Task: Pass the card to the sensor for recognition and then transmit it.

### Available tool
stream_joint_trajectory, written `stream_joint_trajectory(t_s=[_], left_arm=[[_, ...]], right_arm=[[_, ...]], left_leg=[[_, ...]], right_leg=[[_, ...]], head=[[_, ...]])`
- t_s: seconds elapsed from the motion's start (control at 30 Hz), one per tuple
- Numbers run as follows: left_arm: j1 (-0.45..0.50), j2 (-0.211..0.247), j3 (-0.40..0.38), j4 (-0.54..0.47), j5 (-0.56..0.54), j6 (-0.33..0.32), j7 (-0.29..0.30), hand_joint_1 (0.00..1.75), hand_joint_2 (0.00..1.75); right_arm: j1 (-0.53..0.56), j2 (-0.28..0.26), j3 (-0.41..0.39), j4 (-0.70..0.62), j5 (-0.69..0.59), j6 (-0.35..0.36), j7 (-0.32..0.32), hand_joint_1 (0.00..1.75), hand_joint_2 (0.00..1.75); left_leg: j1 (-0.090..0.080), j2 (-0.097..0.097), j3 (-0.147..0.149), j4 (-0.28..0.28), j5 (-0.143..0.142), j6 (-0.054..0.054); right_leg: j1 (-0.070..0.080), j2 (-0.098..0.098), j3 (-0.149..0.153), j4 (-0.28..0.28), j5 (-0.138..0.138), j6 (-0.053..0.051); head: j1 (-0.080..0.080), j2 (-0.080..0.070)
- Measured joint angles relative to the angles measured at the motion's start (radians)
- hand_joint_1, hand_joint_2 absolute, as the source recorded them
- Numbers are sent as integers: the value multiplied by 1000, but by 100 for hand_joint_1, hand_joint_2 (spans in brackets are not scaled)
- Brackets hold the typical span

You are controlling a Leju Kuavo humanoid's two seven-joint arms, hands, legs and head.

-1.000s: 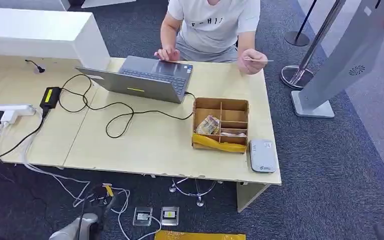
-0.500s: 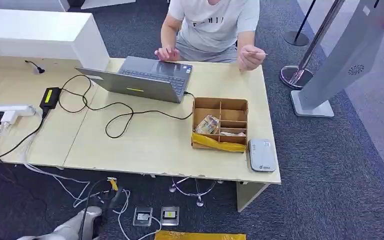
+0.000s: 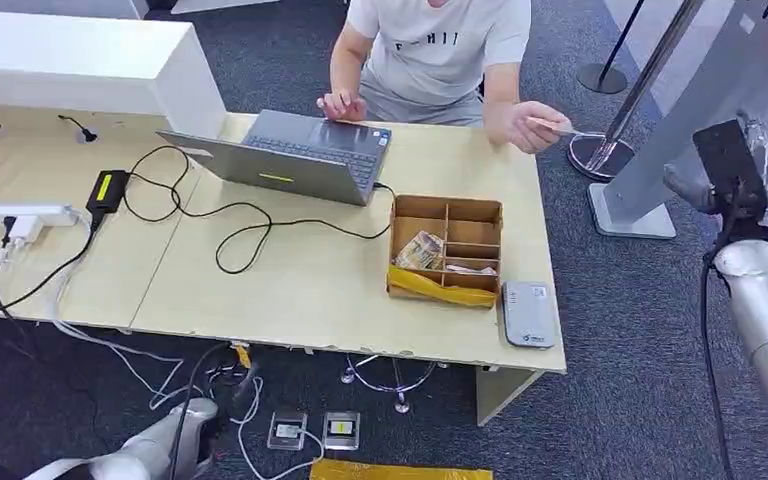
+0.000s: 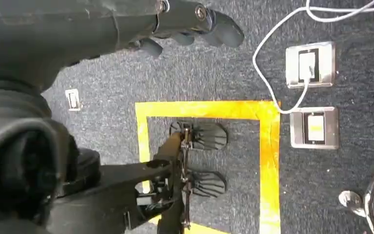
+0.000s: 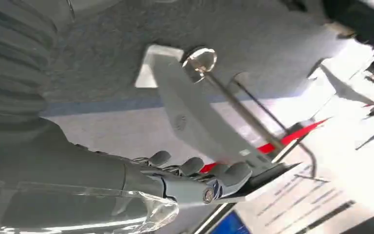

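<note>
A person behind the table holds a thin card (image 3: 567,131) out past the table's far right corner. The grey sensor (image 3: 528,313) lies flat at the table's near right corner. My right hand (image 3: 727,163) is raised to the right of the table, apart from the card, at about the same height in the head view. In the right wrist view its fingers (image 5: 196,170) are spread and hold nothing. My left hand (image 3: 196,421) hangs low in front of the table; its fingers (image 4: 195,22) lie loosely apart over the carpet with nothing in them.
A cardboard divider box (image 3: 446,250) stands just to the left of the sensor. A laptop (image 3: 285,157), a black cable and a power strip (image 3: 20,218) occupy the table's middle and left. A grey kiosk stand (image 3: 690,110) and a stanchion base (image 3: 600,155) are close to my right hand.
My right arm has risen into sight at the right. The person's hand has carried the card outward to the right, beyond the table's corner. The left arm still hangs low.
</note>
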Motion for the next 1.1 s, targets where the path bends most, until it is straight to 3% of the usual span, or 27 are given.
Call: stream_joint_trajectory(t_s=[0.27,0.53,0.67,1.03,1.07,1.1], left_arm=[[0,0,0,0,-10,-2,0,0,0],[-11,-1,0,0,-23,-11,42,0,0],[-12,-1,0,0,-23,-11,43,0,0],[-12,0,-2,0,-42,-29,54,0,0],[4,5,-2,0,-65,-52,43,0,0],[47,16,-6,0,-84,-80,-10,0,0]], right_arm=[[-3,32,54,-45,-8,30,-16,0,175],[37,158,167,-48,92,28,-32,0,175],[68,191,205,-40,97,24,-39,0,175],[107,209,266,-18,127,-27,-36,0,175],[110,209,269,-17,130,-44,-9,0,175],[118,205,269,-17,130,-62,21,0,175]], left_leg=[[-1,1,-1,0,0,0],[2,5,1,0,0,0],[2,3,0,0,0,0],[1,5,-1,0,-1,-1],[1,5,0,0,-1,-1],[1,6,2,0,-3,-2]], right_leg=[[-1,2,0,-1,0,0],[2,5,-1,-1,0,0],[3,4,-1,-1,0,0],[1,5,-2,-1,0,0],[1,6,-1,-1,0,0],[1,7,-1,-1,0,0]], head=[[0,0],[0,0],[0,0],[0,0],[0,0],[-1,0]])
